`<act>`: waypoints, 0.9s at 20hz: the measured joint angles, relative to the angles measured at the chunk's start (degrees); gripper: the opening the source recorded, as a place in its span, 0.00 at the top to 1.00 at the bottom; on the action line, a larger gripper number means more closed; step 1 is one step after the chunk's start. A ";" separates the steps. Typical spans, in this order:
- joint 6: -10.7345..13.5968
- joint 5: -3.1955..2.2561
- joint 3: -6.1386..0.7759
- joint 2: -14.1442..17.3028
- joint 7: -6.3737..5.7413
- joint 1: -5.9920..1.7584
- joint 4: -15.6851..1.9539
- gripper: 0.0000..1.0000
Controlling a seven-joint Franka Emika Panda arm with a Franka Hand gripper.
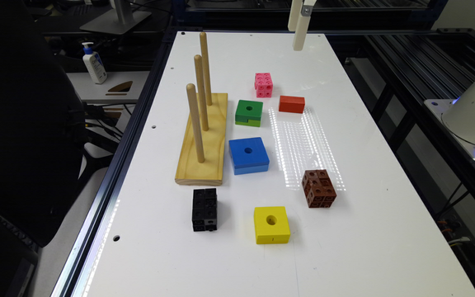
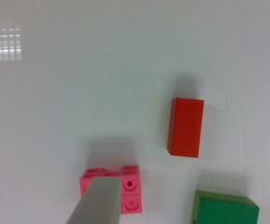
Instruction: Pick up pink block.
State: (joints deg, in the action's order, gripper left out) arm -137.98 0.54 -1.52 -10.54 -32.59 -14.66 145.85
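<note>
From where I stand, the pink block (image 1: 263,85) is a small bright pink cube built of snap-together cubelets, two by two on each face, with a round dimple in each cubelet. It sits flat on the white bench (image 1: 365,231) toward the far end, on its own and touching nothing. In the exterior view it lies at about 1 o'clock from the green block (image 1: 249,112), and the red-orange block (image 1: 291,104) is near it at roughly 4 o'clock.

The fingers (image 1: 299,29) hang high above the far end of the bench, at about 1 o'clock from the pink block and well clear of it. In the wrist view one of the fingers (image 2: 99,200) crosses in front of the pink block (image 2: 131,196) while the other just shows at the picture's edge, so they are spread wide with nothing between them.

Counting the rest:
- one blue block (image 1: 248,155) with a hole
- one yellow block (image 1: 271,224) with a hole
- one green block, also holed
- one brown dimpled cube (image 1: 319,188)
- one black dimpled cube (image 1: 204,209)
- one wooden base (image 1: 204,144) carrying three upright pegs (image 1: 195,121)

A white pump bottle (image 1: 94,62) stands off the bench on a side table
</note>
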 joint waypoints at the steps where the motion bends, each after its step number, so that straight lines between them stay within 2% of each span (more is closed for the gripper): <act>1: 0.00 -0.02 0.04 0.42 0.88 -0.80 -0.51 0.00; 3: 0.00 -0.02 0.05 1.61 2.53 -2.39 -1.73 0.00; 5: 0.00 -0.02 0.05 2.96 3.43 -3.23 -2.98 0.00; 8: 0.00 -0.02 -0.01 4.87 3.55 -3.35 -4.53 0.00; 10: 0.00 -0.02 -0.05 5.44 3.55 -3.35 -4.95 0.00; 18: 0.00 -0.02 -0.08 5.71 3.56 -3.35 -5.07 0.00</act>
State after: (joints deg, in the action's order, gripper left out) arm -137.98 0.52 -1.59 -4.83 -29.04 -18.01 140.78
